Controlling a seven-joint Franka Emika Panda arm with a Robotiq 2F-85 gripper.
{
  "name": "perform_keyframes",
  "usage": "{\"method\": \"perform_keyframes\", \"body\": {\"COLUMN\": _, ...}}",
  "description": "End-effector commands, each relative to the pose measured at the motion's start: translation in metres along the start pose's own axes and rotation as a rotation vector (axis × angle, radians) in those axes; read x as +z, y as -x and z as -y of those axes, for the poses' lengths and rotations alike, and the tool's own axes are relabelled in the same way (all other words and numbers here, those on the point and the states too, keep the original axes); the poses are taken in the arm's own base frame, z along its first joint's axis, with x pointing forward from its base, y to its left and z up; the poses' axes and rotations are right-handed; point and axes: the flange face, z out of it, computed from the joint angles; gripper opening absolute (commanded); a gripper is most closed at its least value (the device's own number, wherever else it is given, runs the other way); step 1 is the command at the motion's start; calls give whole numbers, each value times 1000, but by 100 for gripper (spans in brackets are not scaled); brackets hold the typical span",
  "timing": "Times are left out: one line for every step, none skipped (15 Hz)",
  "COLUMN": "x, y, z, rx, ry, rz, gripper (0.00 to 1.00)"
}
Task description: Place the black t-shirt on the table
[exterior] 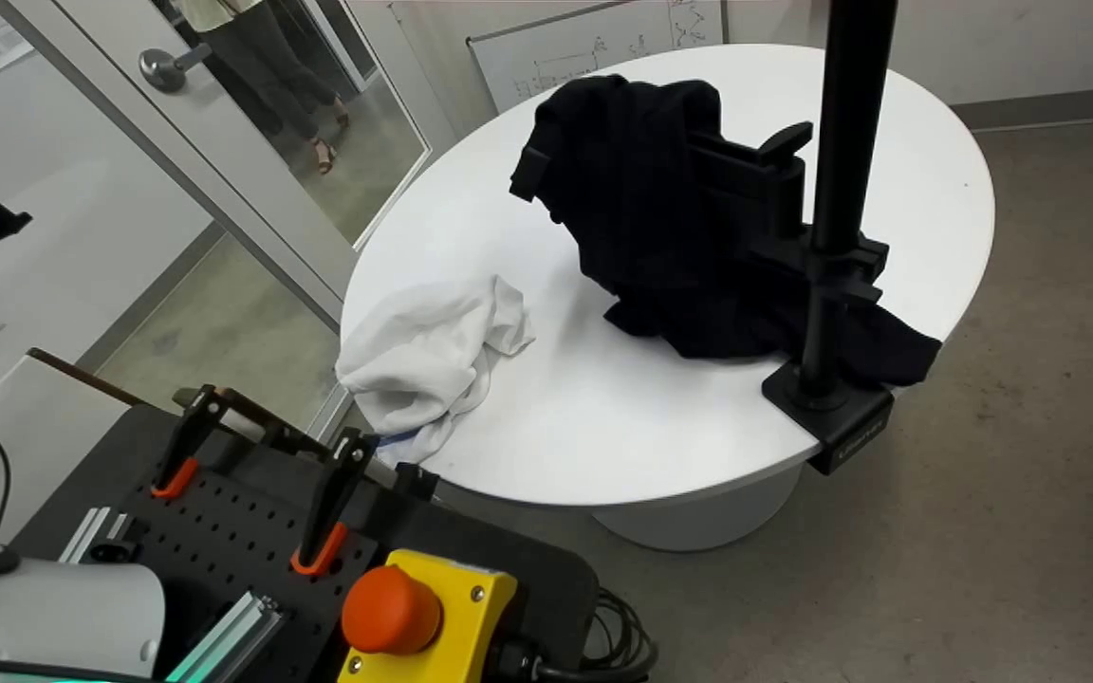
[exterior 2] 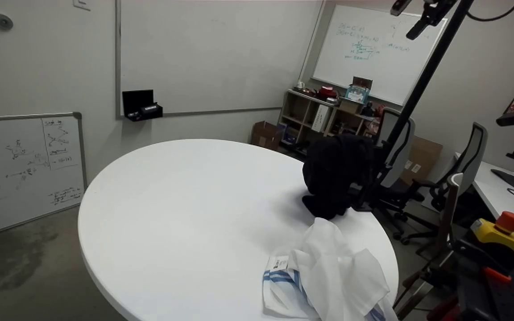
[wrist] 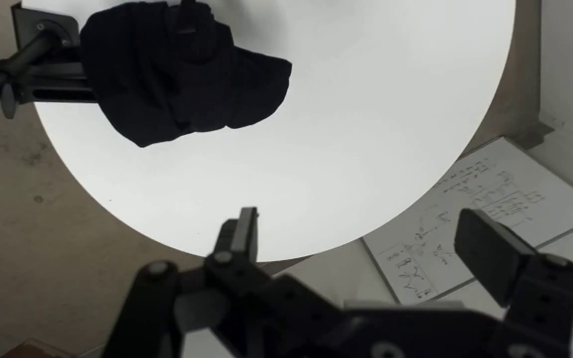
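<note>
The black t-shirt [exterior: 632,190] hangs bunched over the arm of a black stand [exterior: 845,142], above the round white table [exterior: 603,427]. Its lower folds reach the tabletop near the stand's base. It also shows in an exterior view [exterior 2: 337,169] and at the upper left of the wrist view [wrist: 167,79]. My gripper [wrist: 358,214] is open in the wrist view, with its fingers wide apart and nothing between them. It is apart from the shirt, over the table's edge in that view. I can make the gripper out partly at the top edge of the second exterior view.
A crumpled white cloth [exterior: 433,356] with blue stripes lies at the table's edge. The stand's base [exterior: 826,413] is clamped to the rim. A yellow box with a red button [exterior: 428,607] and clamps [exterior: 328,503] sit on a dark bench beside the table. Whiteboards [exterior 2: 25,169] lean behind.
</note>
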Motion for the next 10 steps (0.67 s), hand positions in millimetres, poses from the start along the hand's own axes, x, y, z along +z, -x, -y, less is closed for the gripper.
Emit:
{"method": "perform_keyframes", "body": {"x": 43, "y": -46, "z": -7, "rx": 102, "ry": 51, "rz": 32, "gripper": 100}}
{"method": "perform_keyframes", "body": {"x": 56, "y": -55, "z": -10, "rx": 121, "ry": 67, "rz": 47, "gripper": 100}}
{"method": "perform_keyframes", "body": {"x": 69, "y": -61, "z": -13, "rx": 144, "ry": 86, "rz": 66, "gripper": 100}}
{"method": "perform_keyframes", "body": {"x": 81, "y": -67, "z": -16, "rx": 164, "ry": 103, "rz": 82, "gripper": 100}}
{"method": "perform_keyframes", "body": {"x": 94, "y": -71, "z": -19, "rx": 180, "ry": 118, "rz": 99, "gripper": 100}}
{"method": "perform_keyframes", "body": {"x": 107, "y": -74, "z": -23, "rx": 196, "ry": 134, "rz": 112, "gripper": 100}}
{"method": "perform_keyframes", "body": {"x": 119, "y": -76, "z": -27, "rx": 208, "ry": 147, "rz": 131, "gripper": 100}}
{"method": "perform_keyframes", "body": {"x": 129, "y": -76, "z": -29, "rx": 219, "ry": 156, "rz": 150, "gripper": 100}}
{"method": "perform_keyframes", "body": {"x": 142, "y": -77, "z": -31, "rx": 226, "ry": 159, "rz": 159, "gripper": 100}}
{"method": "perform_keyframes", "body": {"x": 153, "y": -76, "z": -34, "rx": 235, "ry": 167, "rz": 174, "gripper": 100}}
